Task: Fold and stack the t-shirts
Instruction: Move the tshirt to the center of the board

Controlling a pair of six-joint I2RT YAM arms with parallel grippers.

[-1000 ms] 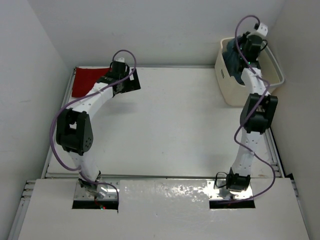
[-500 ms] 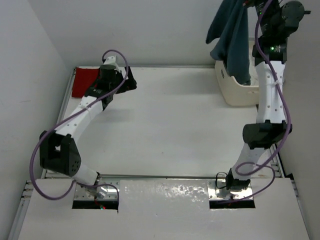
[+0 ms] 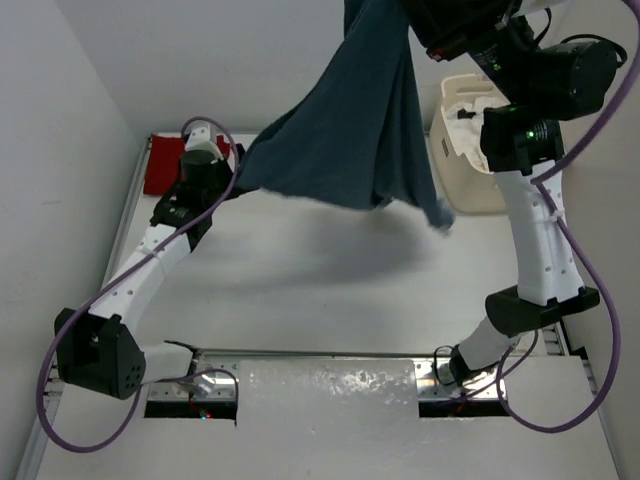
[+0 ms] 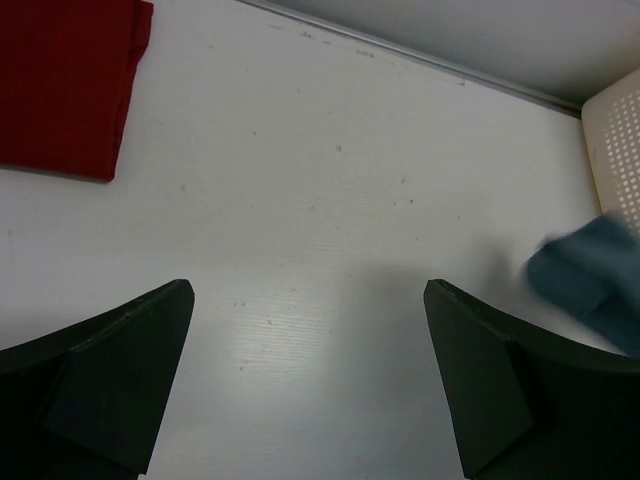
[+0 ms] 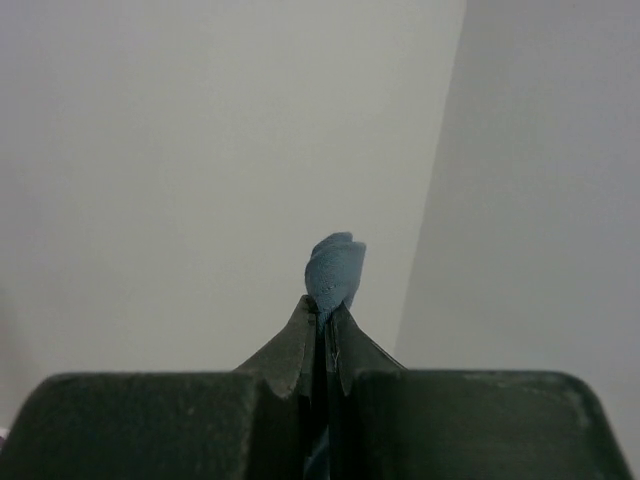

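The slate blue-grey t-shirt hangs in the air over the far middle of the table, spread wide. My right gripper is high up and shut on a bunched tip of that shirt. The red t-shirt lies folded at the far left corner and also shows in the left wrist view. My left gripper hovers open over bare table just right of it, with nothing between its fingers. A low corner of the blue shirt hangs at its right. White cloth lies in the basket.
The cream perforated laundry basket stands at the far right corner, and its wall shows in the left wrist view. White walls close in the table on the left, back and right. A raised metal rim runs along the table's edges.
My right arm has lifted the blue-grey shirt out of the basket and swung it up and left over the table. The left arm's elbow has swung out left and toward the front, and its gripper has shifted slightly left.
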